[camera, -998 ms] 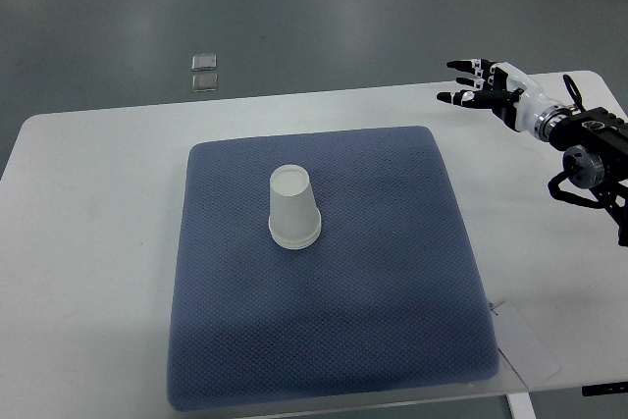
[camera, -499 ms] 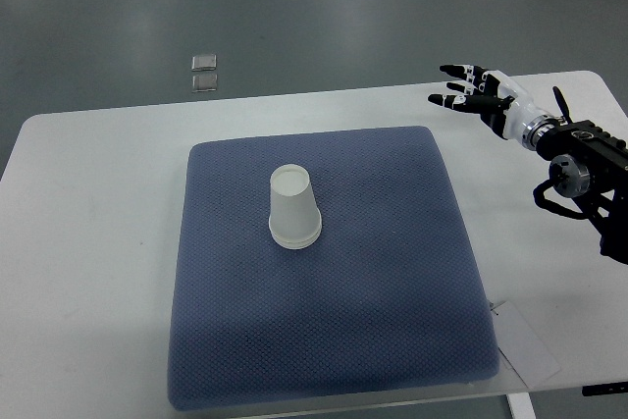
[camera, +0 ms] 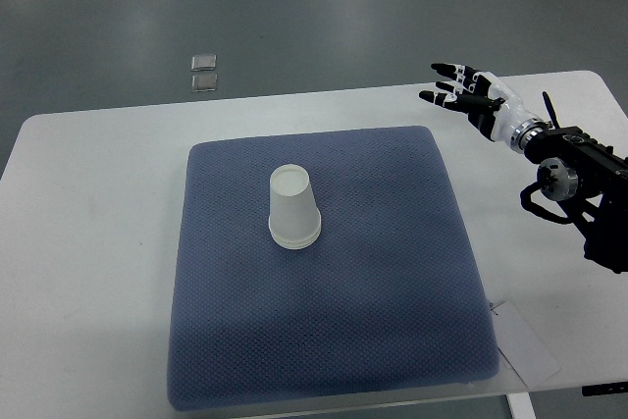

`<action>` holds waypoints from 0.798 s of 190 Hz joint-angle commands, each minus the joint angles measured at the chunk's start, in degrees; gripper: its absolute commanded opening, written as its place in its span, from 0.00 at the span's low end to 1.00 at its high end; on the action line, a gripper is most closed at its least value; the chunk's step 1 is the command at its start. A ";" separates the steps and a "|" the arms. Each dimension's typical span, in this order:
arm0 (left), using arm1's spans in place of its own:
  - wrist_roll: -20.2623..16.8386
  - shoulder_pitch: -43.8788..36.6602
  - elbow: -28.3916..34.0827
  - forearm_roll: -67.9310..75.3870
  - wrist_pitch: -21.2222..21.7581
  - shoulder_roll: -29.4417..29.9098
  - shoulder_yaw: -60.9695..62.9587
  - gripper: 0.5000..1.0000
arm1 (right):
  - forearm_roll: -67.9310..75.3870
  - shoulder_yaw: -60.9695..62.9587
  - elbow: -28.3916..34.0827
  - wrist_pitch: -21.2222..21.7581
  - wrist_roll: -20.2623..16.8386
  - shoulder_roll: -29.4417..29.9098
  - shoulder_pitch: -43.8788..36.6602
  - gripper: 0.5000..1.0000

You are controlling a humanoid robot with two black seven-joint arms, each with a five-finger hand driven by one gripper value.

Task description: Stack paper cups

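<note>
Paper cups (camera: 293, 207) stand upside down as one white stack, wide rim down, a little left of the middle of a blue mat (camera: 334, 340). The flat bottom of the top cup faces up. Whether the stack holds two cups or more cannot be told, though a second rim seems to show at its base. Nothing touches it.

The mat lies on a white table (camera: 88, 242) and covers most of its middle. A slip of white paper (camera: 525, 340) lies on the table at the mat's near right corner.

The right hand (camera: 469, 97) hangs over the far right part of the table, beyond the mat's far right corner and well apart from the cups. Its fingers (camera: 444, 70) are spread and point left, holding nothing. Its arm comes in from the right edge.

On the grey floor beyond the table lie two small clear squares (camera: 204, 71).
</note>
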State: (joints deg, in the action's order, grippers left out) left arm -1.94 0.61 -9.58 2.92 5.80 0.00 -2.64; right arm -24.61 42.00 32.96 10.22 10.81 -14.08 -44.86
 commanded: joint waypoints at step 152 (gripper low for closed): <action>0.01 0.00 0.00 0.07 0.00 0.00 0.00 1.00 | -0.09 0.80 0.26 1.56 0.09 0.19 0.48 0.00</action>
State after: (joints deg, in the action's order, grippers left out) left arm -1.92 0.62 -9.58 2.92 5.80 0.00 -2.63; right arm -24.63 42.71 33.21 12.94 10.84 -13.96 -44.48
